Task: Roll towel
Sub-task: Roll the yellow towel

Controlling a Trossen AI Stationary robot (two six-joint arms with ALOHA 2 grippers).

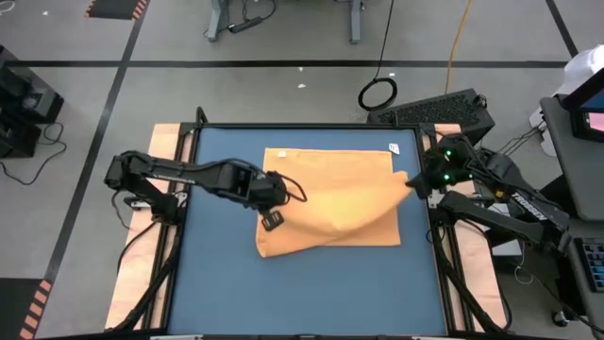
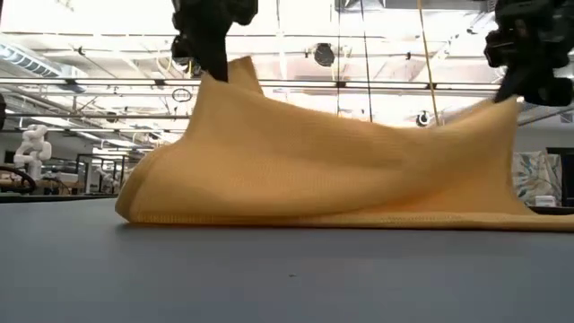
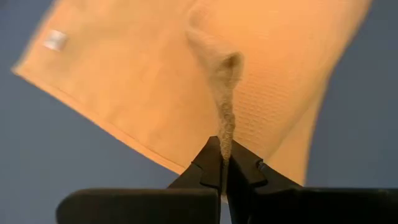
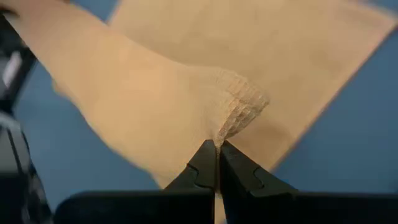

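Note:
The orange-yellow towel (image 1: 330, 203) lies on the blue table (image 1: 311, 293), with its far part flat and a small white tag (image 1: 394, 148) at its far right corner. An upper layer rises from a rounded fold along the near side (image 2: 134, 206) to two raised points. My left gripper (image 1: 274, 192) is shut on the left point and my right gripper (image 1: 413, 184) is shut on the right point. In the low view the cloth hangs like a tent between them. My left gripper pinches a bunched peak of the towel's left end (image 3: 225, 134) between its two fingers, slanting down from above. The cloth fans out below the fingers, and its lower part rests on the table. My right gripper pinches a puckered corner at the towel's right end (image 4: 229, 130) between its two fingers, slanting down from the table's right. The corner is lifted; the edge toward the other gripper (image 2: 404, 126) sags a little.
Wooden frame rails (image 1: 165, 246) run along the table's left and right sides. A black keyboard-like unit (image 1: 439, 109) sits beyond the far right corner, and a cable loop (image 1: 377, 93) lies on the floor. Bare blue surface shows on the near side.

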